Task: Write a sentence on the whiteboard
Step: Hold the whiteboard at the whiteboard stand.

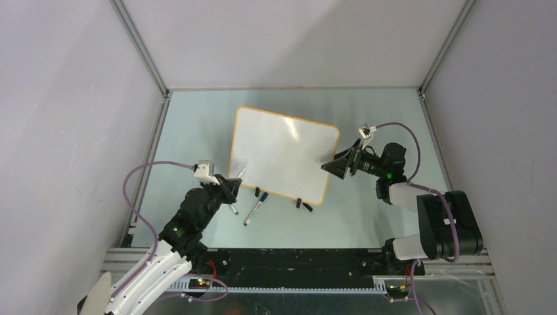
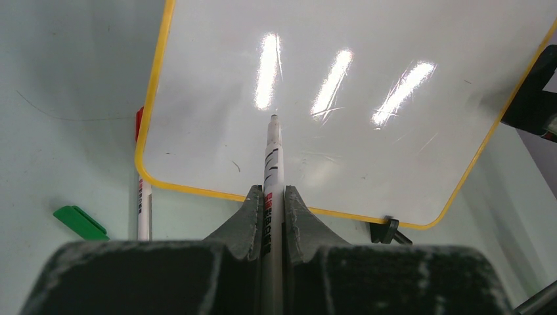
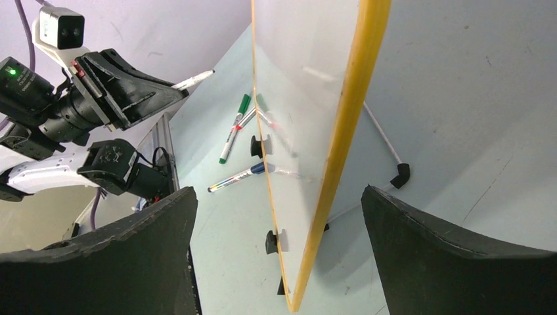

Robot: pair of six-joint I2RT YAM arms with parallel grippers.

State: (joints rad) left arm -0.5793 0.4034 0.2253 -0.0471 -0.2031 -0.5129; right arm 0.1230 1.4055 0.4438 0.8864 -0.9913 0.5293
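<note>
Left end effector (image 2: 269,200) clamped tight on slim white marker (image 2: 272,157), tip aimed at glossy white orange-rimmed whiteboard (image 1: 282,154), propped tilted mid-desk (image 1: 197,118) on black clip feet (image 1: 299,204). Right end effector (image 1: 333,167) gaping wide, straddling whiteboard's right edge, holding nothing.

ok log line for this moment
left gripper: shut on marker, tip toward whiteboard | right gripper: open, astride whiteboard edge | writing: none yet

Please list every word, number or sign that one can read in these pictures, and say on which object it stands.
No text can be read.
whiteboard: no writing visible.
held marker in the left gripper: red and black print, too blurred to read.
loose marker beside the board: red print, too blurred to read.
</note>
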